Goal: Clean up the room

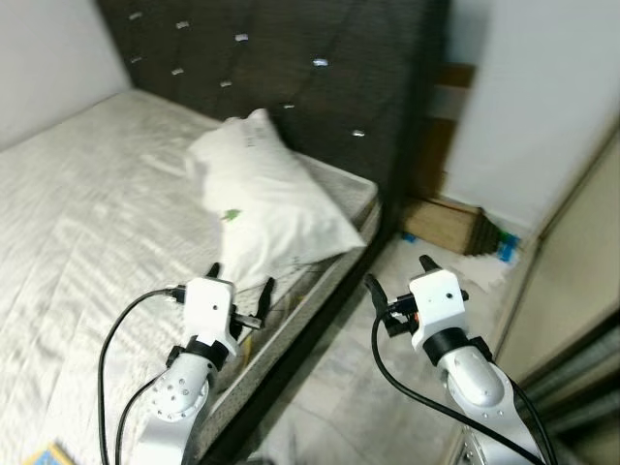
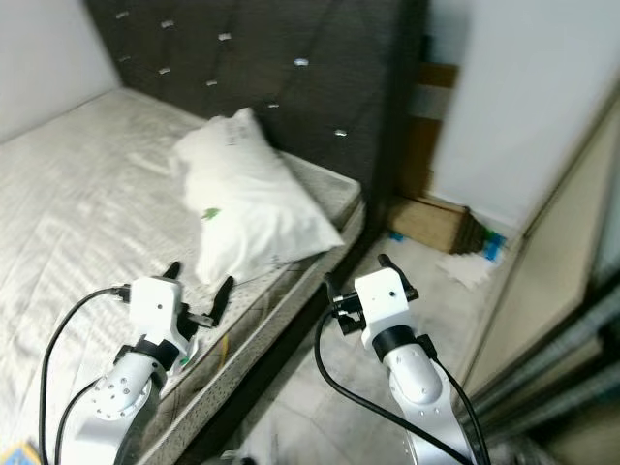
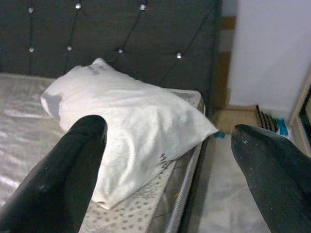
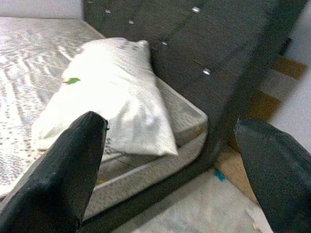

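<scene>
Both my claws, left gripper (image 1: 239, 284) and right gripper (image 1: 397, 281), hung wide open and empty, since the pillow (image 1: 271, 199) lay askew at the mattress (image 1: 87, 223) corner by the headboard (image 1: 291, 58), probably needing straightening.

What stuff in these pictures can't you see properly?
- Small green mark on the pillow: too small and blurred in the eye views to tell what it is.
- Blue and white things on the floor by the cardboard: blurred, partly behind the cardboard.
- Colourful object at the left eye view's bottom corner: cut off by the edge.
- Under the bed: dark.
</scene>
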You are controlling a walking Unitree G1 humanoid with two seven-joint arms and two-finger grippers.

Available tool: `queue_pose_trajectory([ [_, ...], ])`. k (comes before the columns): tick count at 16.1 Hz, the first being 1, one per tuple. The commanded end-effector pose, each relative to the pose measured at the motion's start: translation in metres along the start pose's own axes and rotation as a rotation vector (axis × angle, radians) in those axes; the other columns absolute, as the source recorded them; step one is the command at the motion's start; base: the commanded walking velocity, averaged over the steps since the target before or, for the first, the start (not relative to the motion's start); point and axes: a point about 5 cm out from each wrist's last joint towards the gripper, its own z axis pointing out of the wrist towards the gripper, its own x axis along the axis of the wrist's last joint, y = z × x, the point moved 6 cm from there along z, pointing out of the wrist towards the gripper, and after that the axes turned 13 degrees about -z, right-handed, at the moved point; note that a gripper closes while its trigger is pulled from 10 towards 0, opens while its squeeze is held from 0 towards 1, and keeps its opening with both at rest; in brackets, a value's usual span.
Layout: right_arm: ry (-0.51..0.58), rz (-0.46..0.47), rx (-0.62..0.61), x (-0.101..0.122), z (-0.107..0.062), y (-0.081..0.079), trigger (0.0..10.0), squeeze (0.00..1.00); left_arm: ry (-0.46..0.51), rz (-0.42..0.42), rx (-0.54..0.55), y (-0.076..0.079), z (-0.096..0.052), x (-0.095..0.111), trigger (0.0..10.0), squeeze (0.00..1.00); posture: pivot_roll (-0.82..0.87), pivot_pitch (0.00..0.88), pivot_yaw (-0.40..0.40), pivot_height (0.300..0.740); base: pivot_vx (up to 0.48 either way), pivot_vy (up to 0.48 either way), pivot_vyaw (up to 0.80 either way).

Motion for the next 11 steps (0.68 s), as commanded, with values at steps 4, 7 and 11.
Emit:
queue_pose_trajectory([
  [4,0.016,0.006,0.009,0.003,0.002,-0.005,10.0,0.00,-0.007,0.024,-0.056,0.008,-0.003,0.001,10.0,0.00,0.04,0.110,0.020,0.740,0.000,0.000,0.80],
  [7,0.011,0.008,0.003,0.002,-0.001,-0.005,10.0,0.00,0.002,-0.040,0.011,0.017,-0.011,-0.008,10.0,0.00,0.03,0.114,0.013,0.740,0.000,0.000,0.80],
  [11,0.012,0.007,0.000,0.001,0.002,-0.002,10.0,0.00,0.029,-0.067,0.140,-0.003,-0.016,-0.004,10.0,0.00,0.04,0.116,0.004,0.740,0.000,0.000,0.80],
])
